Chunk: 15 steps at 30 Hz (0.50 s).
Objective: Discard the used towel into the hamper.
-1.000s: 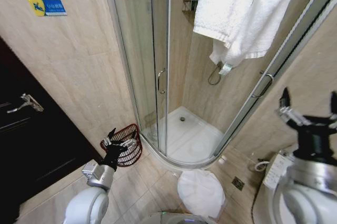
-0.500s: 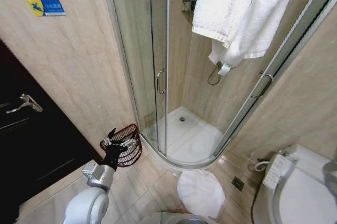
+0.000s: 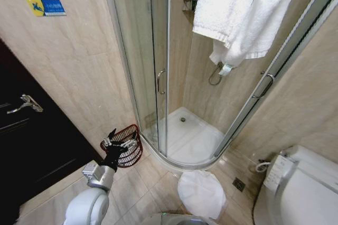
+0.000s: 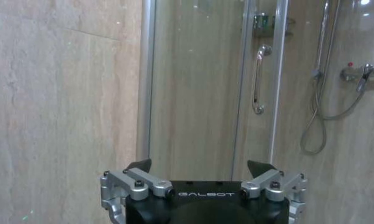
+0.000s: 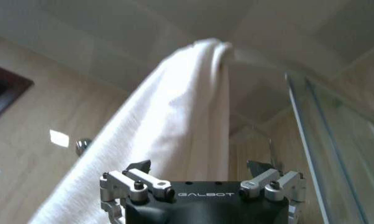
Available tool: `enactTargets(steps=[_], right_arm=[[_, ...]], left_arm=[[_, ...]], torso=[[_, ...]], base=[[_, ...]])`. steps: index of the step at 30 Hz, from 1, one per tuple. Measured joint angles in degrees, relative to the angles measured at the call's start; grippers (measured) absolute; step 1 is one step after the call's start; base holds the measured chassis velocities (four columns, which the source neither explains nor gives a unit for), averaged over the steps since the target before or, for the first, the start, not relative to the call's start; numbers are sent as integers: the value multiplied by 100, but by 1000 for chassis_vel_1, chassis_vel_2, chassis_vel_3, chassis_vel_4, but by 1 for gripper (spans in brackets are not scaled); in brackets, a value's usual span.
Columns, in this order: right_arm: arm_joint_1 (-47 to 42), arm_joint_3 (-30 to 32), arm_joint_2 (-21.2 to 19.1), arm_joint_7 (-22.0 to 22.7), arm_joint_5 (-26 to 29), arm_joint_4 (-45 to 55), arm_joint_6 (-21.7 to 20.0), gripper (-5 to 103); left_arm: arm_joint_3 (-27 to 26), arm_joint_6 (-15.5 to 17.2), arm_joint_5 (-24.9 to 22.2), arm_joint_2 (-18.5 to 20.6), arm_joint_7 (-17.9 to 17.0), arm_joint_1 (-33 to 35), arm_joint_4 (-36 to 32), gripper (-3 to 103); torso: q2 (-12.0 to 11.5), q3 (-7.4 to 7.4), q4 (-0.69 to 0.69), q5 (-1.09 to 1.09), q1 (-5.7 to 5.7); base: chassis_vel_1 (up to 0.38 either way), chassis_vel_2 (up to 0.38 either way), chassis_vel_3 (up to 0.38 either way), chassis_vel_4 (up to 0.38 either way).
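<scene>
Towel [image 3: 240, 13], white and folded, hangs high over the top rail of the shower enclosure [image 3: 174, 77], draped so both ends fall free; it has not yet been taken down. In the right wrist view the towel [image 5: 168, 135] fills the space directly ahead of the right gripper [image 5: 199, 169], whose fingers stand spread apart and hold nothing, not touching the cloth, a stance that suits an approach to the hanging fabric. Left gripper [image 3: 119, 141] is held well above the floor, overlapping the hamper [image 3: 127, 148] in the head view, its fingers likewise released and empty; the left wrist view shows it [image 4: 200, 168] facing the glass door [image 4: 199, 93]. Hamper rests on the tiled floor against the wall beside the shower base, well below the towel, mouth upward to receive it.
</scene>
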Motion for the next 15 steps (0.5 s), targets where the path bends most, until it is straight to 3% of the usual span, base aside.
enactTargets(steps=[5, 15], right_arm=[[482, -337, -196, 164, -98, -246, -164, 100], [357, -171, -181, 108, -723, -297, -203, 100]], left_arm=[[0, 0, 0, 0, 0, 0, 0, 100], [0, 0, 0, 0, 0, 0, 0, 100]], torso=[[0, 0, 0, -1, 0], [0, 0, -1, 0, 0]], base=[[0, 0, 0, 0], [0, 0, 0, 0]])
